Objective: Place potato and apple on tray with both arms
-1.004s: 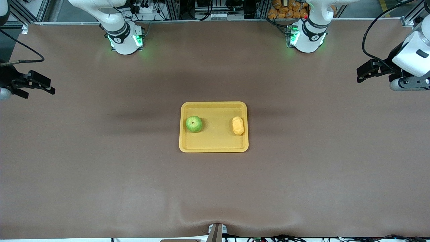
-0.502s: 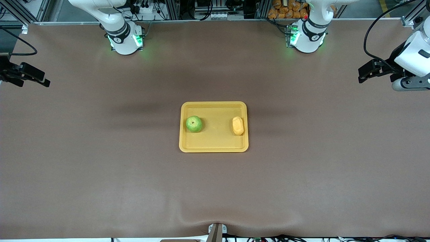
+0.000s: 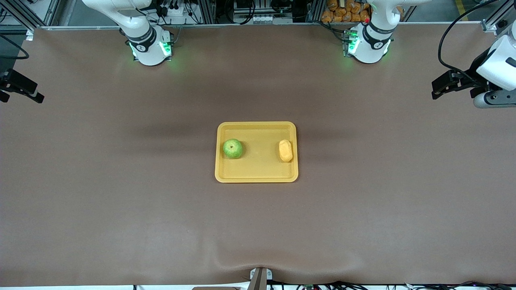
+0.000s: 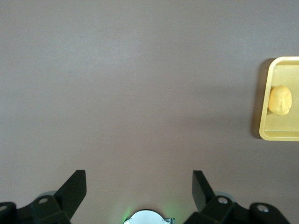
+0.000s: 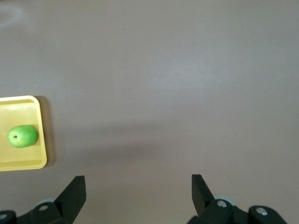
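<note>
Yellow-orange tray (image 3: 256, 175) already holds apple (image 3: 233, 148) at its right-arm end and potato (image 3: 286, 150) at its left-arm end, so left gripper (image 4: 139, 189) and right gripper (image 5: 138, 188), both wide open and empty, well apart from tray, should just park clear.

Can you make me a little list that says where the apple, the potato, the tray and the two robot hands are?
tray: middle of the table
apple: on the tray, toward the right arm's end
potato: on the tray, toward the left arm's end, by the rim
left gripper: open, holding nothing, over the left arm's end of the table
right gripper: open, holding nothing, over the right arm's end of the table
task: both foods lie on the tray
</note>
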### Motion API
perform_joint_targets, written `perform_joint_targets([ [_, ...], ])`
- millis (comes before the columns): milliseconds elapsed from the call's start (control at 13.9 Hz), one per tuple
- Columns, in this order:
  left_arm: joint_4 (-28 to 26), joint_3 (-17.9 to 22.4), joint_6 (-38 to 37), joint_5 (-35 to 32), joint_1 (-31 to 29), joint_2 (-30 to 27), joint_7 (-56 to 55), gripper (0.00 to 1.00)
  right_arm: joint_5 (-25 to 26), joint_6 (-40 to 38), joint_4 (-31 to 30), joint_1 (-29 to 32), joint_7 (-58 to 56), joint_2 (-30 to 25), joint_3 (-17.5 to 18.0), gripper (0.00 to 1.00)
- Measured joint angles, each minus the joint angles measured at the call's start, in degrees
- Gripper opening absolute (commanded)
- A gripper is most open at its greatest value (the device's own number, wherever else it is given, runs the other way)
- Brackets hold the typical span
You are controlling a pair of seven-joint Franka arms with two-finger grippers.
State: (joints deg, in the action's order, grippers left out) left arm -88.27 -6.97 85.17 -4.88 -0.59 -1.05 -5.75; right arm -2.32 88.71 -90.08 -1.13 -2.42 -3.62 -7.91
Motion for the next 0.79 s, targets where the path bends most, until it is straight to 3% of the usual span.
perform_joint_targets([
  [789, 0.06, 0.18, 0.0, 0.0, -0.24, 0.0, -0.04, 1.0, 0.83, -2.19, 0.71, 0.06, 0.0, 1.25, 0.04, 1.0],
])
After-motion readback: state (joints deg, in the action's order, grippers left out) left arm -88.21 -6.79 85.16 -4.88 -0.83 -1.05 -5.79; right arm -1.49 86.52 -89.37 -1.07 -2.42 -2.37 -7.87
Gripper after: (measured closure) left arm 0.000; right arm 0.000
